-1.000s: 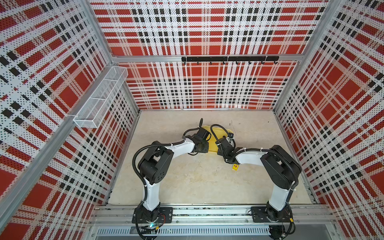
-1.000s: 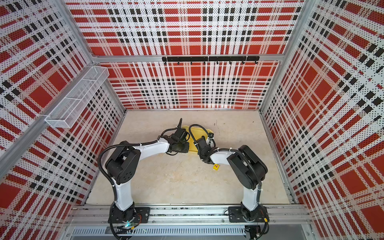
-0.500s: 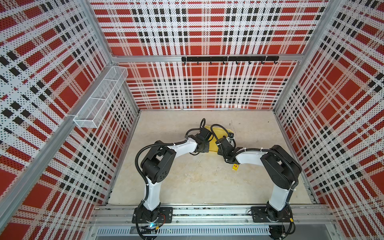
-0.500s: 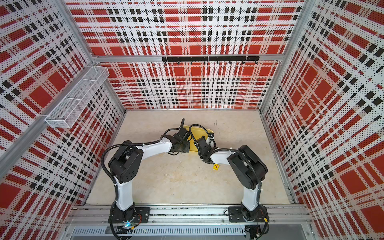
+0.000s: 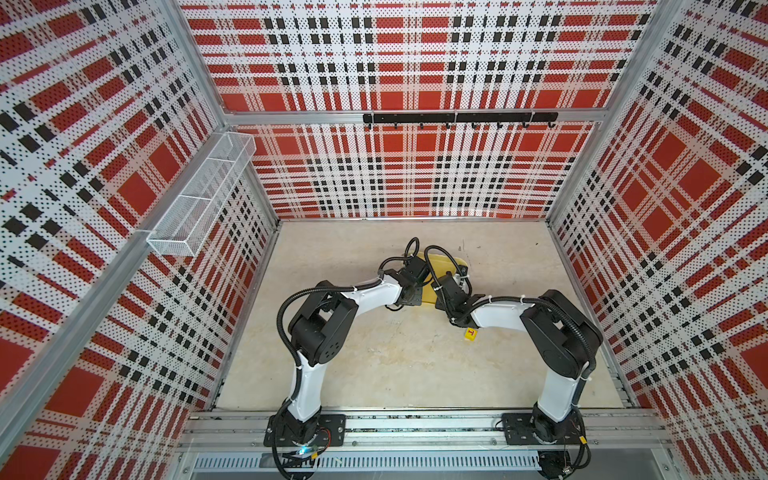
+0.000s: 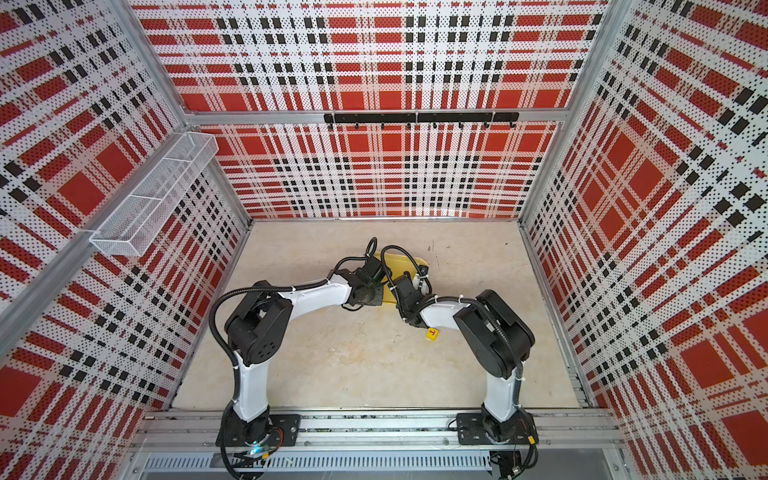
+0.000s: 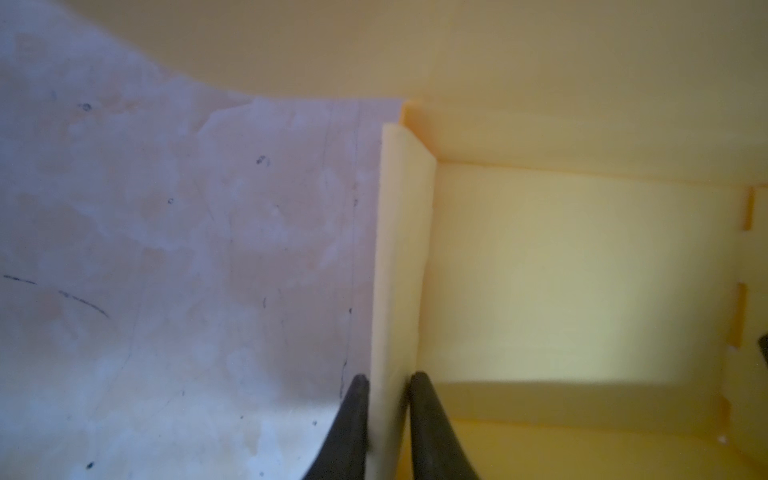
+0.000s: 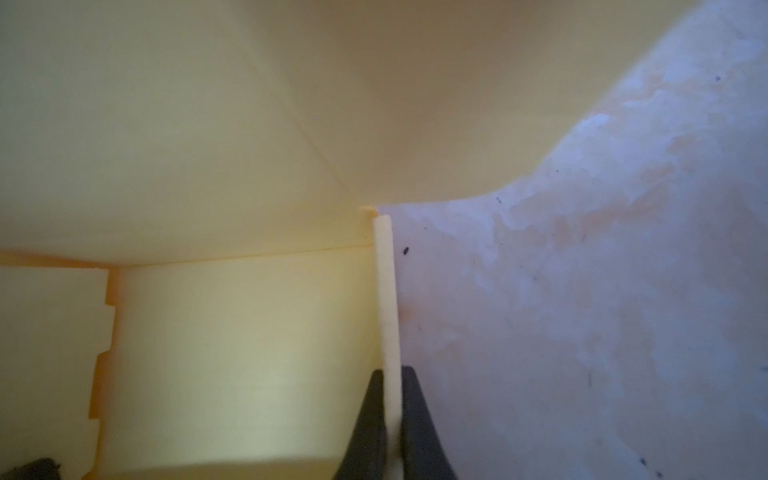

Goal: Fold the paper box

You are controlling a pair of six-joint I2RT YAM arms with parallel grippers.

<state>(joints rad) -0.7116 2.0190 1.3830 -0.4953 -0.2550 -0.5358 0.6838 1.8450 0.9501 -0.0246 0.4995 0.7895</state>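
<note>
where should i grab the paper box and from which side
Grip the paper box by an upright side wall, coming from above with one finger inside and one outside. The walls stand thin on edge, while the base lies flat with nothing to pinch. The right gripper is shut on a wall this way.

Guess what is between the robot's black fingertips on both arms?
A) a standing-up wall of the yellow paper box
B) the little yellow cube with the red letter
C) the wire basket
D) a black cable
A: each wrist view shows a raised wall of the paper box between the fingertips of the left gripper and the right gripper; the little cube lies apart on the table.
</note>
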